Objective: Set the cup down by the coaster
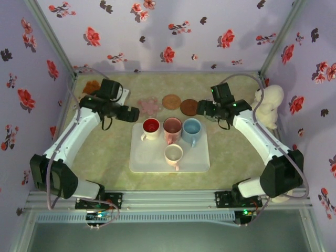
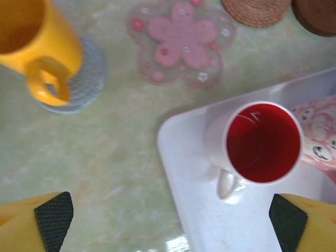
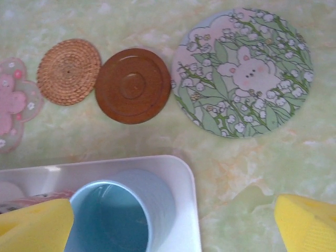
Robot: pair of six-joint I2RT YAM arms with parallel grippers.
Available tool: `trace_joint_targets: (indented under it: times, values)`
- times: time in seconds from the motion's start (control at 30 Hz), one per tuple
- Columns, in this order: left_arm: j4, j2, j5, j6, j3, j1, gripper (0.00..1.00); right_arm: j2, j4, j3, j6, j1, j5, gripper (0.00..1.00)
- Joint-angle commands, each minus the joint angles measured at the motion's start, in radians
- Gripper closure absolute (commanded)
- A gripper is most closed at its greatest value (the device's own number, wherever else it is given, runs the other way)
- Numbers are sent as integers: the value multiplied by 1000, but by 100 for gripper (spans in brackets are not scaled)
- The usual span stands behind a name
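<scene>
Left wrist: sees yellow cup (image 2: 31, 44) at grey coaster (image 2: 89, 79), far left of the tray (image 2: 199, 220). Keeps left gripper (image 2: 170, 223) wide and empty, right gripper (image 3: 173, 220) wide over the tray's corner. Seems between cups; next, needs lowering around red cup (image 2: 262, 142).

I look into a small booth closed on three sides. The back wall (image 1: 168, 31), the left wall (image 1: 21, 79) and the right wall (image 1: 315, 63) all carry the same pale lilac covering, printed with red blossoms and small dark flowers. A grey left post (image 1: 50, 34) and right post (image 1: 278, 37) slant up from the far corners. The worktop (image 1: 105, 157) is a mottled cream-green, like marble. A ribbed silver rail (image 1: 168, 199) runs along its near edge. The light is soft and even, with faint shadows on the back wall.
</scene>
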Motion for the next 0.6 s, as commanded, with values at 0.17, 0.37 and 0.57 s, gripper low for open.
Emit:
trace_joint_targets:
  times: [0.17,0.37,0.57]
  values:
    - [173,-57,-12,-114,-141,-120,1,-76,55,-88,46,-66,67,1]
    - [176,-98,-40,-79,-223,-190,1,-93,55,-109,52,-94,77,1]
    - [234,-163,-38,-74,-334,-251,1,-94,61,-123,59,-99,77,1]
